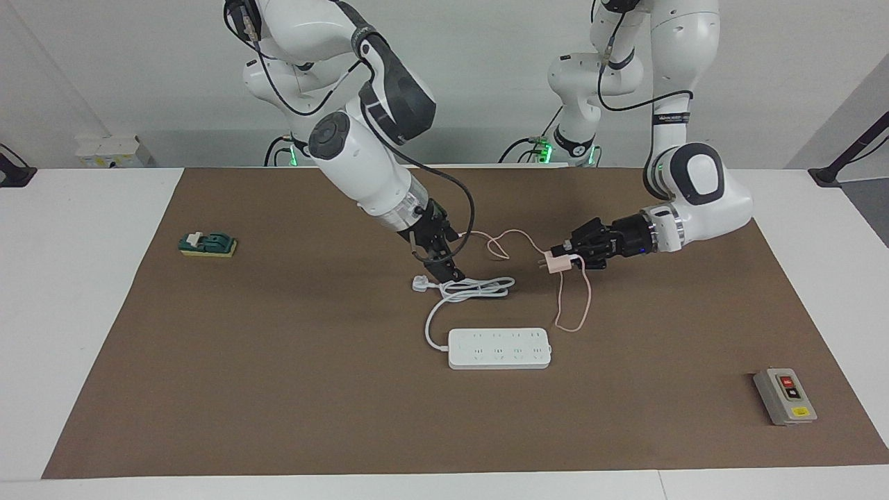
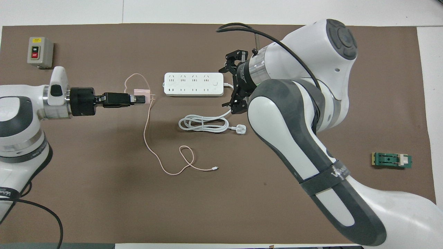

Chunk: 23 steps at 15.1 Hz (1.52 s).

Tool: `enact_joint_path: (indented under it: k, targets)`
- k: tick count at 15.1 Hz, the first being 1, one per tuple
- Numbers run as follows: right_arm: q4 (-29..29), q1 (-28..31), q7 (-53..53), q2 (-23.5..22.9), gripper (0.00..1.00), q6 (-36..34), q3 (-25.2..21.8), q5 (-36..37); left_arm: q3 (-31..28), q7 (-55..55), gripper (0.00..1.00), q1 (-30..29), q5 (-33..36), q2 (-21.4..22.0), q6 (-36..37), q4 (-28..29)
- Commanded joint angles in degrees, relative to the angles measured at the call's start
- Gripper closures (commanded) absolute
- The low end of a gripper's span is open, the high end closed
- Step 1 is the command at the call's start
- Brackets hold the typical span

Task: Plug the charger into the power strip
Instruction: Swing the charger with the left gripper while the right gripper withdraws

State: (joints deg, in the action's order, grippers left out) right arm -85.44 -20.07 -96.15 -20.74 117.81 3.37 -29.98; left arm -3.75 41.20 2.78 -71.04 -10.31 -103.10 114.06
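Note:
The pale-pink charger (image 1: 555,262) (image 2: 142,91) is held by my left gripper (image 1: 568,261) (image 2: 140,99), shut on it above the mat, its prongs pointing toward the right arm's end. Its thin pink cable (image 1: 576,305) (image 2: 152,145) hangs down and trails over the mat. The white power strip (image 1: 499,348) (image 2: 193,84) lies flat, sockets up, farther from the robots than the charger in the facing view. My right gripper (image 1: 437,260) (image 2: 232,83) is open and empty, high over the end of the strip where its white cord (image 1: 476,288) (image 2: 202,123) leaves.
A grey box with red and black buttons (image 1: 785,396) (image 2: 39,52) stands toward the left arm's end. A green block on a yellow pad (image 1: 207,244) (image 2: 391,159) lies toward the right arm's end. A brown mat (image 1: 278,382) covers the table.

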Motion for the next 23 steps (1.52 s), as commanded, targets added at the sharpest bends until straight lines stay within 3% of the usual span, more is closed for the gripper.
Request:
enact_joint_path:
  k: [1,5,10,12,16,23]
  targets:
    - [-0.6,4.1,7.6,1.3,0.0,-3.9,0.3,2.2,0.5,-1.9,0.91,-4.3,12.6,-2.7,2.6,-7.3]
    - [-0.6,8.7,22.8,2.9,0.0,-10.5,0.3,7.8,0.7,-1.2,0.91,-9.4,28.4,-6.3,5.6,-14.2]
    - [-0.6,13.9,44.8,4.4,0.0,-16.3,0.3,15.0,0.9,1.5,0.92,-9.2,39.2,-24.4,11.3,-43.7]
    - [-0.6,15.0,53.7,5.0,0.0,-16.9,0.4,18.0,0.9,3.4,0.93,-5.7,40.9,-24.8,8.6,-43.6]
    - [-0.6,16.9,79.0,6.7,0.0,-16.8,0.3,24.8,0.9,18.7,0.91,2.3,49.0,-24.8,-2.0,-41.8]
    - [-4.0,21.8,99.9,14.9,0.0,-20.3,0.5,27.1,0.8,25.8,0.93,12.5,49.4,-23.4,-3.2,-37.8]
